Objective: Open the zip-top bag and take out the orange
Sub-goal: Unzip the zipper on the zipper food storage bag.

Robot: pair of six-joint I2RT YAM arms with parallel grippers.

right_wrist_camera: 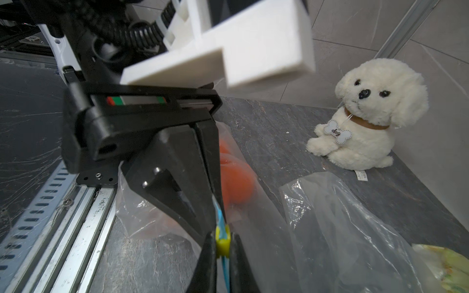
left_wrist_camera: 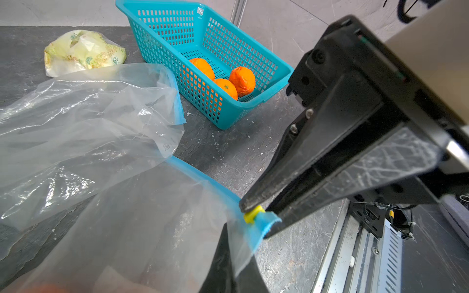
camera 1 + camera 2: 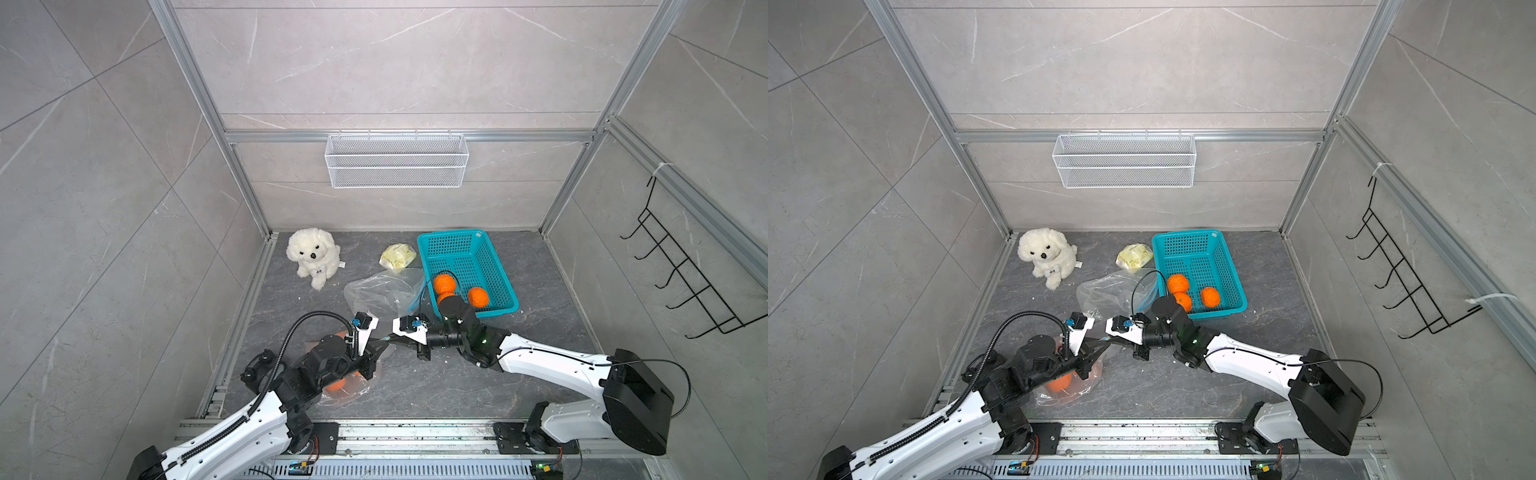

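The zip-top bag (image 3: pixel 353 388) (image 3: pixel 1077 392) lies at the front left, partly under my left arm. The orange (image 3: pixel 334 385) (image 3: pixel 1059 382) (image 1: pixel 237 182) shows through its clear film. My left gripper (image 2: pixel 233 243) (image 3: pixel 380 343) is shut on the bag's corner, beside the blue zip strip (image 2: pixel 203 177). My right gripper (image 1: pixel 222 251) (image 3: pixel 392 337) meets it tip to tip. It is shut on the yellow slider (image 1: pixel 222 242) (image 2: pixel 253 214) at that end of the strip.
An empty clear bag (image 3: pixel 382 291) lies just behind the grippers. Behind and to the right of it, a teal basket (image 3: pixel 451 235) holds loose oranges (image 3: pixel 1177 283). A plush dog (image 3: pixel 313 255) and a yellow-green packet (image 3: pixel 397 257) sit at the back. A metal rail (image 3: pixel 374 432) runs along the front.
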